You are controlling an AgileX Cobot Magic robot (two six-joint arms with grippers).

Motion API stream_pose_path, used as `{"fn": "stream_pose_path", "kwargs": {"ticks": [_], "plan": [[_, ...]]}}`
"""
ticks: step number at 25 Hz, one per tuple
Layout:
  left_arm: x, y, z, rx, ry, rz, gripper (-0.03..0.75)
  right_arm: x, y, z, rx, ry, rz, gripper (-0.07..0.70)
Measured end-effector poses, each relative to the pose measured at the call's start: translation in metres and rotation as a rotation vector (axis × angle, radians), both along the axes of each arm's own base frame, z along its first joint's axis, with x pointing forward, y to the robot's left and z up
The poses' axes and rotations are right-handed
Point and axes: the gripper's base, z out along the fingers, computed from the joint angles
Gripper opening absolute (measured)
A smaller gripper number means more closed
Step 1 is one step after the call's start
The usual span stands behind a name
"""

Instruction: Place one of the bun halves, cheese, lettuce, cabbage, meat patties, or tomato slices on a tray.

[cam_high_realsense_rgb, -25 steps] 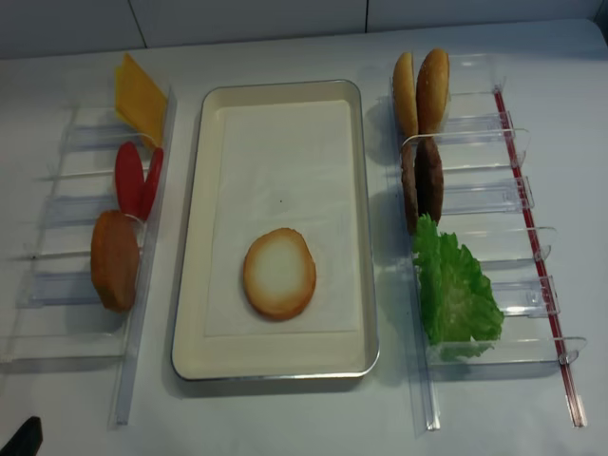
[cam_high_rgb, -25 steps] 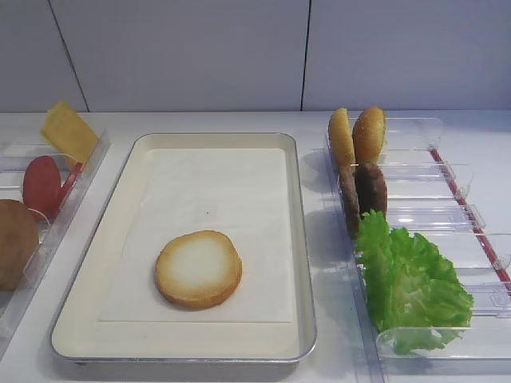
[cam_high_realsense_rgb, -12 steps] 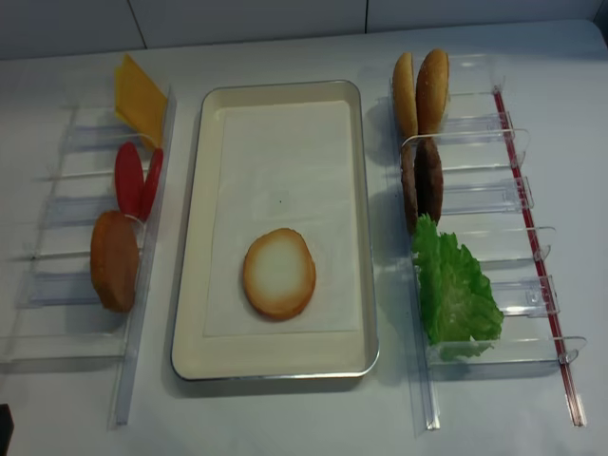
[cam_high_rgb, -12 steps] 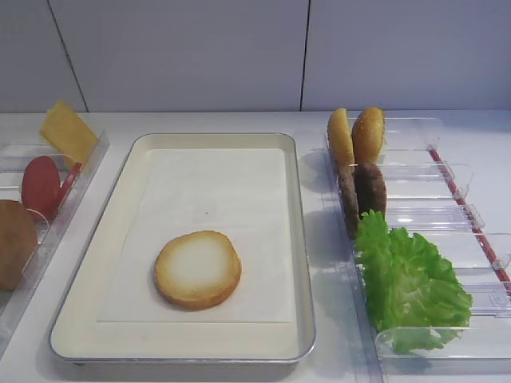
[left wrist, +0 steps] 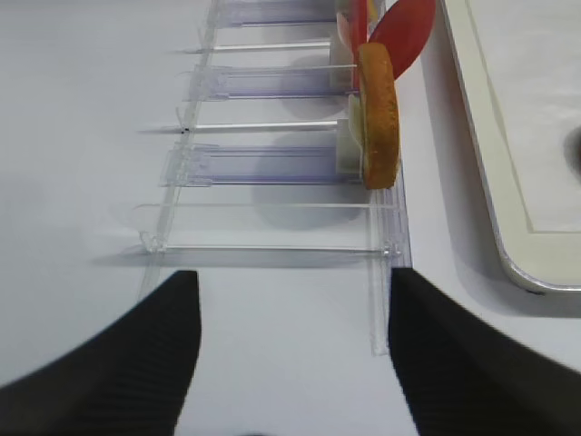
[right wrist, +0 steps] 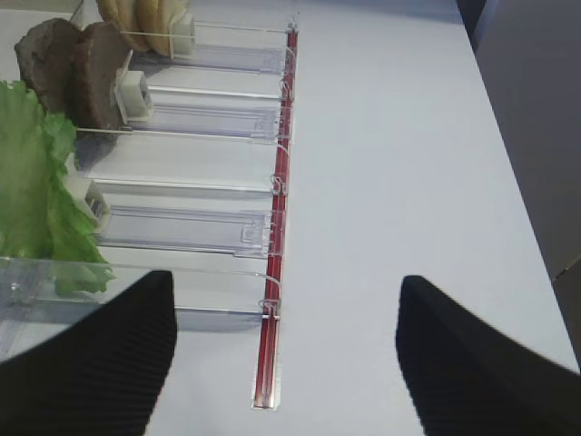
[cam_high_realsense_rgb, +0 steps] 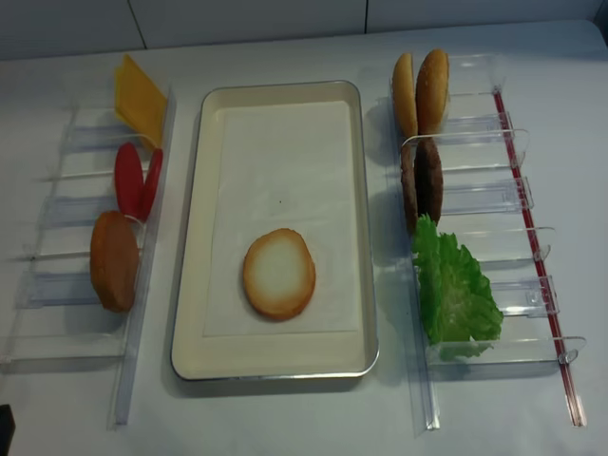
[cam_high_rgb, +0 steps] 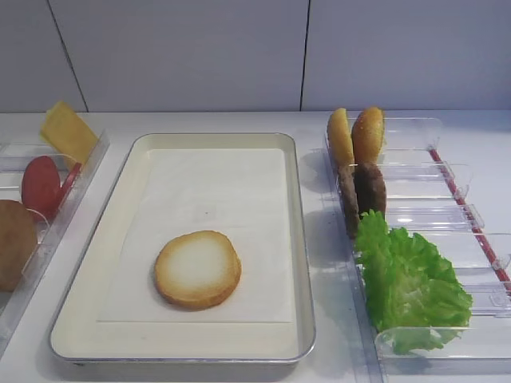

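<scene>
White panelled walls backed a white table point(cam_high_rgb: 239, 121) on which a tray point(cam_high_rgb: 299, 239) was set at the centre, lined with white paper point(cam_high_rgb: 215, 199). One of the bun halves point(cam_high_rgb: 197, 269) was seen lying flat on the paper, cut face up, in the near part of the tray.

Clear plastic holders point(cam_high_realsense_rgb: 480, 195) were placed on either side of the tray. In the right-hand holder, two small golden bun pieces point(cam_high_rgb: 356, 136) were stood on edge at the far end, the two meat patties point(cam_high_rgb: 363, 191) just in front of them, and the lettuce point(cam_high_rgb: 409, 283) nearest the camera. In the left-hand holder point(cam_high_realsense_rgb: 66, 211), the cheese point(cam_high_rgb: 68, 132) was propped at the far end, the tomato slices point(cam_high_rgb: 41, 185) stood next, and a brown domed bun point(cam_high_rgb: 14, 243) was kept nearest.

In the left wrist view, the left gripper point(left wrist: 290, 354) was shown low over bare table beside the near end of the left holder, its fingers point(left wrist: 118, 363) spread wide with nothing between them. In the right wrist view, the right gripper point(right wrist: 286, 354) was shown short of the near end of the right holder, its fingers point(right wrist: 472, 363) likewise set wide apart and holding nothing.
</scene>
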Motion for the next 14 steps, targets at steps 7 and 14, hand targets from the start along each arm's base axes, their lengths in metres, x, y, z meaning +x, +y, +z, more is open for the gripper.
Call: {"fn": "stream_pose_path", "kwargs": {"ticks": [7,14], "plan": [[0.0,0.0,0.0,0.0,0.0,0.0,0.438,0.0,0.0,0.0,0.0,0.0,0.0,0.519],[0.0,0.0,0.0,0.0,0.0,0.0,0.438,0.0,-0.0005,0.0,0.005,0.0,-0.009,0.519]]}}
